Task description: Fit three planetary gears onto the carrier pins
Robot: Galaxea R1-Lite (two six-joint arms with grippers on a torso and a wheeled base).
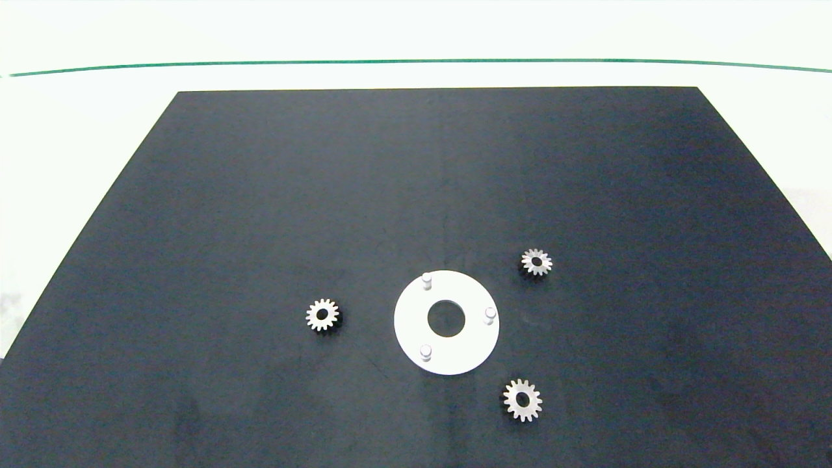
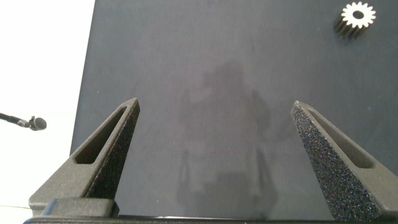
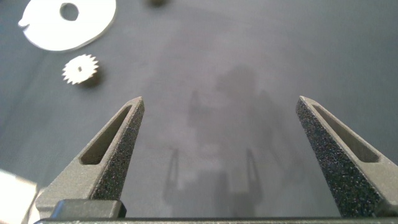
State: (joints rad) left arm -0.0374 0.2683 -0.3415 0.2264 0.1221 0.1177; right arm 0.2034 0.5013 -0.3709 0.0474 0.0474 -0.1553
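A flat white ring-shaped disc point(image 1: 455, 351) lies on the black mat, bearing three short white carrier pins point(image 1: 426, 280) point(image 1: 490, 314) point(image 1: 426, 352) in a triangle, all bare. Three small silvery planetary gears lie flat on the mat: one left of the disc point(image 1: 322, 314), one at its far right point(image 1: 536, 262), one at its near right point(image 1: 522, 400). Neither arm shows in the head view. My left gripper point(image 2: 214, 118) hangs open over bare mat, with a gear point(image 2: 357, 15) far ahead. My right gripper point(image 3: 219, 115) is open too, with a gear point(image 3: 81, 68) and the disc point(image 3: 93, 28) ahead.
The black mat point(image 1: 260, 195) covers most of a white table point(image 1: 78, 130). A green line point(image 1: 416, 62) crosses the table's far side. A thin dark cable end point(image 2: 28, 121) lies on the white surface beside the mat in the left wrist view.
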